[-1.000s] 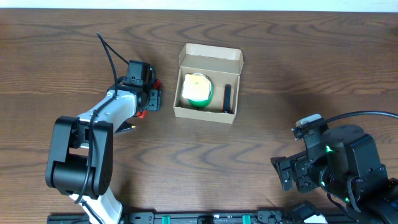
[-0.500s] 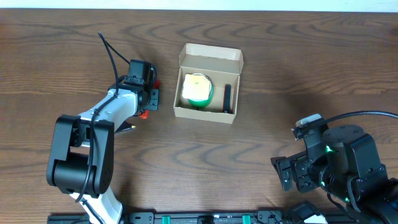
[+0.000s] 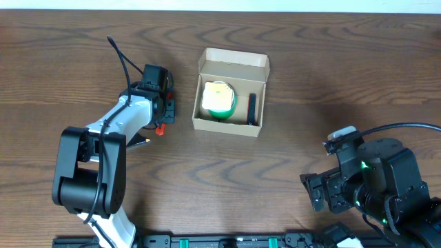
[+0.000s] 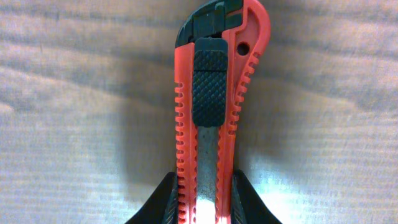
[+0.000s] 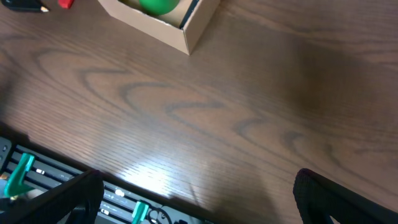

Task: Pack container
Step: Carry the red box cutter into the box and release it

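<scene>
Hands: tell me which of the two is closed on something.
The left hand: its fingers clamp both sides of the red utility knife. The right hand stands wide open, holding nothing.

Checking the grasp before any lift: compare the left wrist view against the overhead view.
Only left wrist: the utility knife's black ribbed slider and the left gripper's fingers pressed against its red sides. Only overhead: the open container holding a green tape roll and a dark item, plus the right arm. Both: the knife, left gripper and wooden table.
</scene>
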